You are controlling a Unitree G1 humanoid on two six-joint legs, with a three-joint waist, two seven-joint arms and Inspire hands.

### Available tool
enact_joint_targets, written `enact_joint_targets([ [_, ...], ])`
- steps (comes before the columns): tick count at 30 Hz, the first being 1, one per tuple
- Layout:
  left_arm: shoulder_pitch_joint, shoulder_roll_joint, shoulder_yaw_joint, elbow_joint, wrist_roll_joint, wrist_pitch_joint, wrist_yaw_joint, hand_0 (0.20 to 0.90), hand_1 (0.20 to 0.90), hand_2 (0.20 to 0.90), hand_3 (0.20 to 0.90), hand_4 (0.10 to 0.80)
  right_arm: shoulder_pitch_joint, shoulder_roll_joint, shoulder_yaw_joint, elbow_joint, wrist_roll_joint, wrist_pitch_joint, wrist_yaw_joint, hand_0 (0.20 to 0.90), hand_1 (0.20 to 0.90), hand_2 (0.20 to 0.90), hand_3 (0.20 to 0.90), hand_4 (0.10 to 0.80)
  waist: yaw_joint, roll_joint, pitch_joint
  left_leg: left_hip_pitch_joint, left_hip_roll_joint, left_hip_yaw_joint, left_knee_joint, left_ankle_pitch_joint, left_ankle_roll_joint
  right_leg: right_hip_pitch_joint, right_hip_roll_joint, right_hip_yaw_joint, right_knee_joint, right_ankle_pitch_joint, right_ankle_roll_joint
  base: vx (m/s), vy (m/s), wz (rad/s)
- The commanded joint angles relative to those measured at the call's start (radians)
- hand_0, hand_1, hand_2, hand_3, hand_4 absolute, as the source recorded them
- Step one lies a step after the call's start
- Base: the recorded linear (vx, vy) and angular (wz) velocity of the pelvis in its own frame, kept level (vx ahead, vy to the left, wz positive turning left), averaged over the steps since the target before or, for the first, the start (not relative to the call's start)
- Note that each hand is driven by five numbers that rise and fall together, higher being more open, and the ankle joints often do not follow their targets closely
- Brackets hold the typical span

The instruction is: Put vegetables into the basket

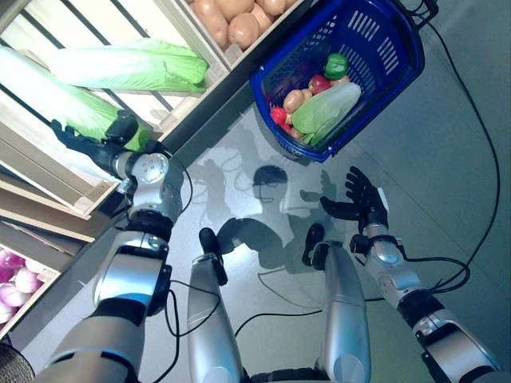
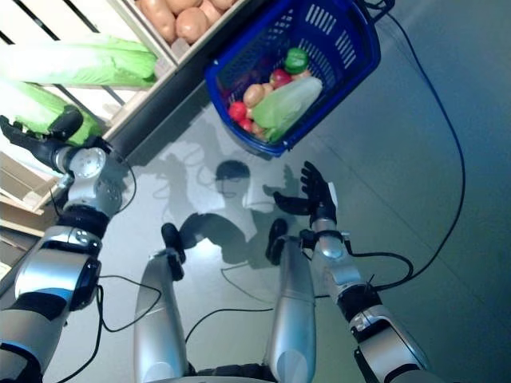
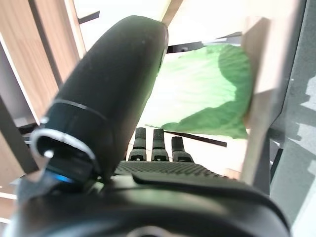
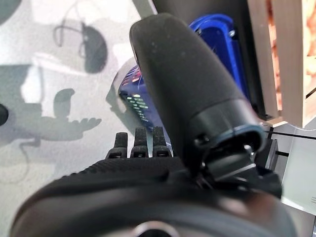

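Note:
A blue basket [image 1: 395, 60] stands on the grey floor and holds a napa cabbage [image 1: 327, 110], a green pepper [image 1: 336, 65], several potatoes and red vegetables. Two more napa cabbages lie side by side in a wooden crate. My left hand [image 1: 96, 144] reaches into the crate beside one cabbage [image 3: 207, 94], fingers straight, holding nothing. My right hand [image 1: 361, 201] hovers over the floor below the basket, open and empty.
A crate of potatoes [image 1: 235, 20] stands beside the basket. Red onions [image 1: 16, 283] lie in a crate at the lower left. The wooden shelf edge [image 1: 192, 112] runs diagonally between crates and floor.

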Motion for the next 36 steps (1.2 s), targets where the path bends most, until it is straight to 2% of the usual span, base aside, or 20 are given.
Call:
enact_joint_targets([
  [1,-0.114,0.146,-0.045,0.006,0.012,-0.016,0.032,0.900,0.900,0.900,0.900,0.800,-0.001,-0.047,-0.021,-0.058,0.034,-0.069,-0.037,0.900,0.900,0.900,0.900,0.800,-0.014,-0.020,-0.003,-0.003,0.004,0.022,0.097,-0.144,0.033,0.025,0.012,0.044,-0.014,-0.015,-0.002,0.012,0.064,-0.03],
  [4,-0.155,0.181,-0.052,0.048,-0.015,0.005,0.027,0.900,0.900,0.900,0.900,0.800,0.002,-0.063,-0.020,-0.055,0.033,-0.065,-0.039,0.900,0.900,0.900,0.900,0.800,-0.022,-0.020,-0.003,-0.011,0.009,0.028,0.105,-0.148,0.037,0.014,0.012,0.049,-0.012,-0.015,-0.005,0.022,0.101,-0.04],
  [8,-0.209,0.251,-0.056,0.164,-0.158,0.064,-0.026,0.900,0.900,0.900,0.900,0.800,0.027,-0.086,-0.035,-0.043,0.029,-0.066,-0.019,0.900,0.900,0.900,0.900,0.800,-0.039,-0.013,-0.003,-0.021,0.016,0.049,0.113,-0.152,0.042,0.001,0.009,0.058,-0.023,-0.007,-0.009,0.033,0.142,-0.06],
  [11,-0.224,0.274,-0.064,0.194,-0.180,0.084,-0.035,0.900,0.900,0.900,0.900,0.800,0.038,-0.094,-0.041,-0.045,0.026,-0.066,-0.013,0.900,0.900,0.900,0.900,0.800,-0.044,-0.013,-0.003,-0.028,0.018,0.053,0.118,-0.154,0.042,-0.006,0.006,0.061,-0.025,-0.004,-0.010,0.020,0.103,-0.06],
  [14,-0.249,0.308,-0.083,0.242,-0.248,0.137,-0.043,0.900,0.900,0.900,0.900,0.800,0.066,-0.108,-0.049,-0.054,0.019,-0.073,-0.013,0.900,0.900,0.900,0.900,0.800,-0.053,-0.017,-0.003,-0.050,0.022,0.059,0.124,-0.153,0.043,-0.027,0.003,0.064,-0.036,0.010,-0.010,0.011,0.127,-0.05],
  [21,-0.285,0.345,-0.122,0.309,-0.286,0.241,-0.096,0.900,0.900,0.900,0.900,0.800,0.085,-0.139,-0.064,-0.075,0.036,-0.089,-0.001,0.900,0.900,0.900,0.900,0.800,-0.059,-0.036,-0.003,-0.108,0.037,0.066,0.143,-0.153,0.048,-0.081,-0.001,0.056,-0.038,0.026,-0.011,-0.016,0.102,-0.04],
  [31,-0.287,0.375,-0.135,0.317,-0.331,0.301,-0.236,0.900,0.900,0.900,0.900,0.800,0.102,-0.181,-0.107,-0.137,0.076,-0.141,-0.008,0.900,0.900,0.900,0.900,0.800,-0.061,-0.051,-0.003,-0.211,0.056,0.058,0.209,-0.176,0.062,-0.183,-0.019,0.048,0.029,0.017,-0.016,-0.038,0.038,-0.03],
  [32,-0.280,0.378,-0.133,0.320,-0.338,0.298,-0.256,0.702,0.702,0.702,0.702,0.668,0.106,-0.183,-0.118,-0.146,0.076,-0.145,-0.009,0.900,0.900,0.900,0.900,0.800,-0.062,-0.049,-0.003,-0.226,0.057,0.056,0.222,-0.180,0.064,-0.198,-0.022,0.050,0.043,0.013,-0.017,-0.042,0.018,-0.09],
  [33,-0.275,0.382,-0.130,0.322,-0.347,0.295,-0.268,0.300,0.300,0.300,0.300,0.400,0.109,-0.185,-0.126,-0.155,0.075,-0.150,-0.008,0.900,0.900,0.900,0.900,0.800,-0.062,-0.047,-0.003,-0.234,0.058,0.054,0.230,-0.183,0.066,-0.207,-0.025,0.050,0.052,0.010,-0.017,-0.040,0.006,-0.09],
  [36,-0.248,0.386,-0.110,0.312,-0.356,0.282,-0.282,0.300,0.300,0.300,0.300,0.400,0.111,-0.187,-0.145,-0.183,0.069,-0.146,-0.011,0.900,0.900,0.900,0.900,0.800,-0.058,-0.045,-0.003,-0.244,0.059,0.052,0.246,-0.188,0.066,-0.218,-0.030,0.049,0.070,0.004,-0.018,-0.025,-0.013,-0.10],
])
